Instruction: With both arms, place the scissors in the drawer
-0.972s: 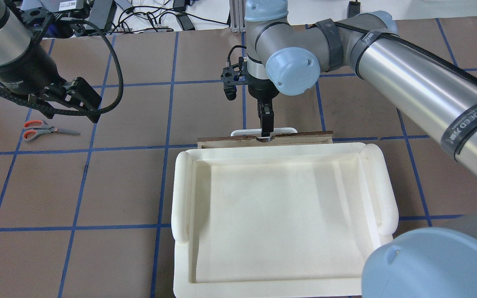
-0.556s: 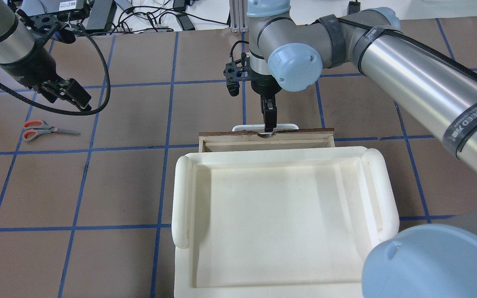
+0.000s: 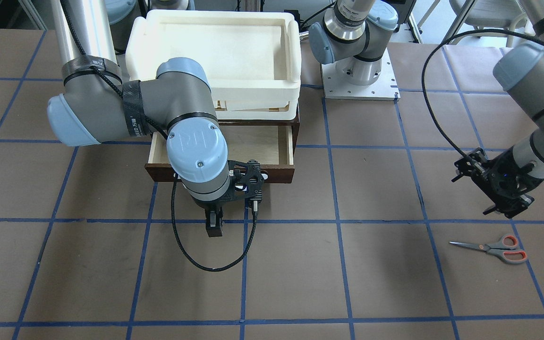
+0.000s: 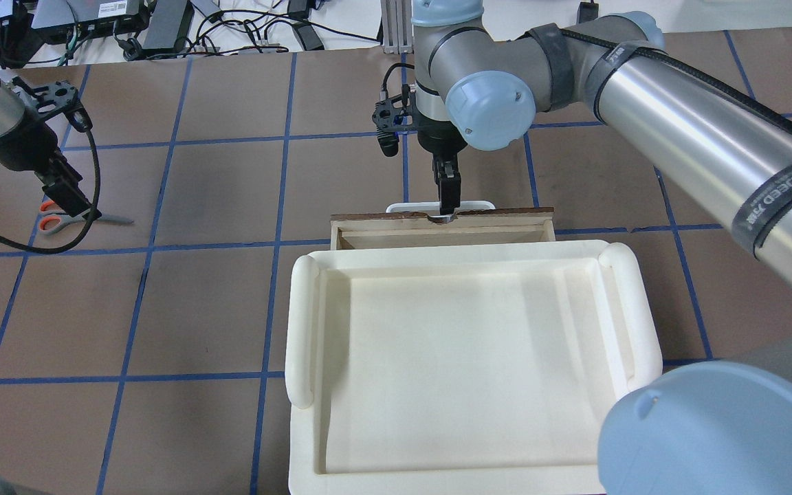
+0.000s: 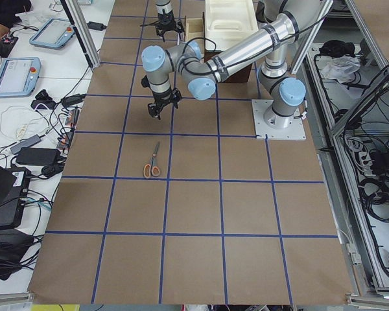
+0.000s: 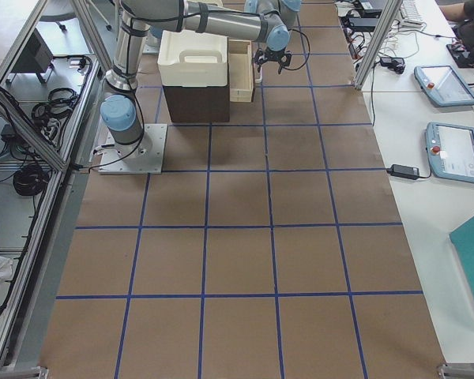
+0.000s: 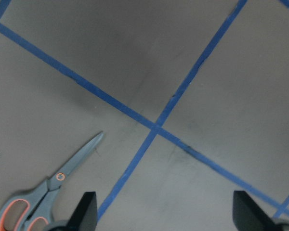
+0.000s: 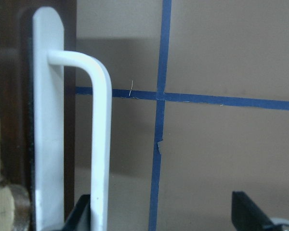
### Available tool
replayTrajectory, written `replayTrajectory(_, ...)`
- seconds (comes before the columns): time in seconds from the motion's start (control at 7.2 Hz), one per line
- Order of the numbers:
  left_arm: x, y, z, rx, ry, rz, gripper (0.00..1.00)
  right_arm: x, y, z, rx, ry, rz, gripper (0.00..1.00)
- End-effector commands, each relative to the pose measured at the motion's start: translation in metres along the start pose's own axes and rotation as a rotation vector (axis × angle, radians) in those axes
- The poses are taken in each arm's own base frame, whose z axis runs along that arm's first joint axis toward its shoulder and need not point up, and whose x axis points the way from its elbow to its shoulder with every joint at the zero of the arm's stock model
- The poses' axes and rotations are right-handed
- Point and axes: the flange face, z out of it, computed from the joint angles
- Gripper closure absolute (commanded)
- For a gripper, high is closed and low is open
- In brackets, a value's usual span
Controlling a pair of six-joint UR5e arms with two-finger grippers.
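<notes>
Left jaws shifted close above scissors (image 3: 491,248) on tabletop (image 3: 347,283); wide, empty. Drawer (image 3: 279,174) drawn further open; right jaws wide beside white handle (image 8: 100,144). Pick-up likely next.

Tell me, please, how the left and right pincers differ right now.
The left pincer hovers clear of the scissors; the right pincer sits at the white handle of the drawer. Nothing lies between the left pincer's fingers; the handle's bar sits just inside one of the right pincer's. Both are open.
</notes>
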Motion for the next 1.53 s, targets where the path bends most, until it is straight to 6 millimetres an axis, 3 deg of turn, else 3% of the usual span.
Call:
replayTrajectory(0.0,-0.046,0.046,0.044,-0.013,-0.054,0.305,0.00,0.004,-0.001,0.001,0.003,0.015,-0.003,0.00)
replayTrajectory(0.42,-0.084,0.054,0.085,-0.048,-0.148,0.514,0.00,0.006,0.000,-0.005,0.006,0.027,-0.002,0.00)
replayTrajectory(0.56,-0.089,0.054,0.097,-0.049,-0.159,0.525,0.00,0.008,-0.001,-0.009,0.008,0.038,-0.004,0.00)
replayTrajectory(0.69,-0.090,0.054,0.115,-0.056,-0.140,0.688,0.00,0.009,-0.001,-0.009,0.006,0.037,-0.007,0.00)
replayTrajectory(0.97,-0.095,0.057,0.133,-0.063,-0.129,0.783,0.00,0.011,0.001,-0.010,0.006,0.046,-0.008,0.00)
replayTrajectory(1.39,-0.099,0.062,0.135,-0.094,-0.132,0.765,0.03,0.015,0.006,-0.008,0.002,0.052,-0.011,0.00)
